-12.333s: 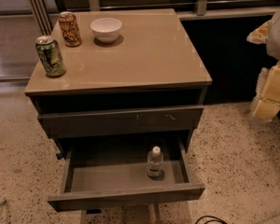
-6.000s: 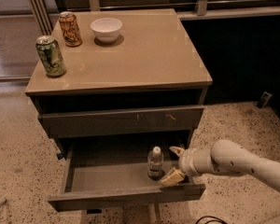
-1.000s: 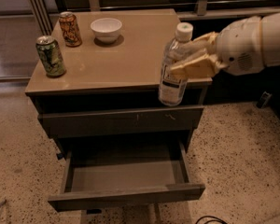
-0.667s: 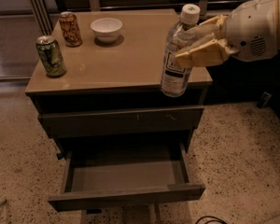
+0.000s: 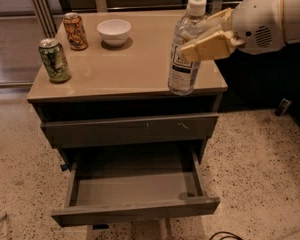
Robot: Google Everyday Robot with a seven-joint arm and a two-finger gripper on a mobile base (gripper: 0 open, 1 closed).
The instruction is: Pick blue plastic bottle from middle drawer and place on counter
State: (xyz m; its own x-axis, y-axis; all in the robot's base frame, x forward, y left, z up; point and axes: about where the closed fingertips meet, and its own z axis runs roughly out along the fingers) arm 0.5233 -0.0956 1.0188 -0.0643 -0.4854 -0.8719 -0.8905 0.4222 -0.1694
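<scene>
We judge the pick done and the placing left; the tabletop has free room near its front right edge; the middle drawer hangs open with nothing inside; the tool is clamped on the blue plastic bottle, upright at that edge, contact unclear; we cannot read its label's dark print, nor the green can.

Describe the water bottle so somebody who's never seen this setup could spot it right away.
Find the grey-brown cabinet with the glossy tan counter. At its front right corner the gripper is shut on the blue plastic bottle. It alone is clear with a white cap, taller than the green can and orange can at the left.
</scene>
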